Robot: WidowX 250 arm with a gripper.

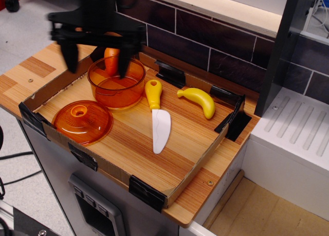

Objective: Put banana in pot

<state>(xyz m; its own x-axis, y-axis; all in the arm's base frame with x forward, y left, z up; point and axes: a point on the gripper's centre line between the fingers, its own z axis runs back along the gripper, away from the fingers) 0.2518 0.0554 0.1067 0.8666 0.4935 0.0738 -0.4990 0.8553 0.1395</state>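
Observation:
The yellow toy banana (198,100) lies on the wooden tray floor at the right, near the back wall. The translucent orange pot (116,84) stands at the tray's back left, with an orange toy (111,60) behind its far rim. My black gripper (96,61) hovers above the pot's left and far side, blurred by motion. Its two fingers (69,56) hang down wide apart and hold nothing. The banana is well to the right of the gripper.
A yellow-handled white toy knife (158,116) lies between pot and banana. A flat orange lid (82,121) with a knob sits front left. The tray (169,159) has low cardboard walls with black clips. A dark tiled wall (205,38) rises behind.

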